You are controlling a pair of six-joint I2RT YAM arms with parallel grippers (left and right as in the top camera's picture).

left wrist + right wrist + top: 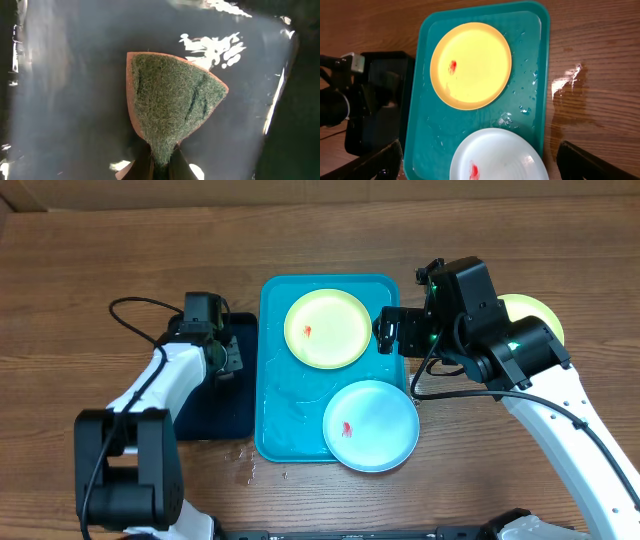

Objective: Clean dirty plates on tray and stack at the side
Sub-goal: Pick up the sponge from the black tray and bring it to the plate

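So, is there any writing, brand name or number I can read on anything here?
No readable text, label or number in any view.
The green plate, blue plate, tray and sponge are unmarked; the red spots on the plates are smears, not signs.

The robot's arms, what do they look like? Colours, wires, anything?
Both arms have smooth white tube-like links joined by chunky black blocks. The left arm has a boxy black base and a thin black cable looping beside it. The right arm carries small green lights and its own black cable. The right gripper's fingers are flat and black.
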